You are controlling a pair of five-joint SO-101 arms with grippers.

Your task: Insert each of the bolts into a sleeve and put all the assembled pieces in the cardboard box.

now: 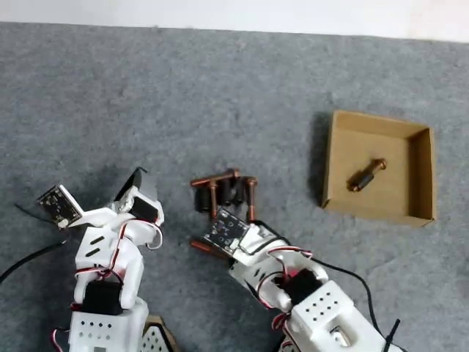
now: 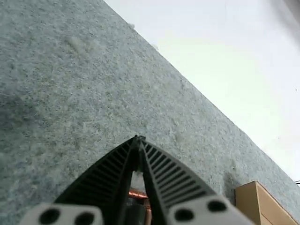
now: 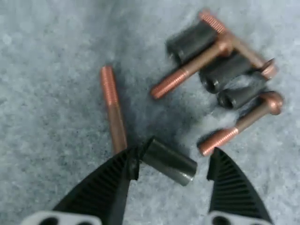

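Note:
My right gripper [image 3: 176,159] is open low over the grey felt, its fingers standing either side of a dark sleeve [image 3: 168,162] that lies flat. A lone copper bolt [image 3: 112,108] lies just beside that sleeve. Beyond them is a pile [image 1: 223,191] of three bolts and three sleeves. One assembled bolt and sleeve [image 1: 366,174] lies in the cardboard box [image 1: 418,176]. My left gripper [image 2: 138,139] is shut and held off the felt, left of the pile. A bit of copper [image 2: 137,193] shows in the slit between its fingers; I cannot tell whether it is held.
The box stands at the right, well apart from the pile. The right arm's wrist [image 1: 231,231] covers the sleeve and part of the lone bolt [image 1: 199,246] from above. Grey felt stretches open to the far edge and between pile and box.

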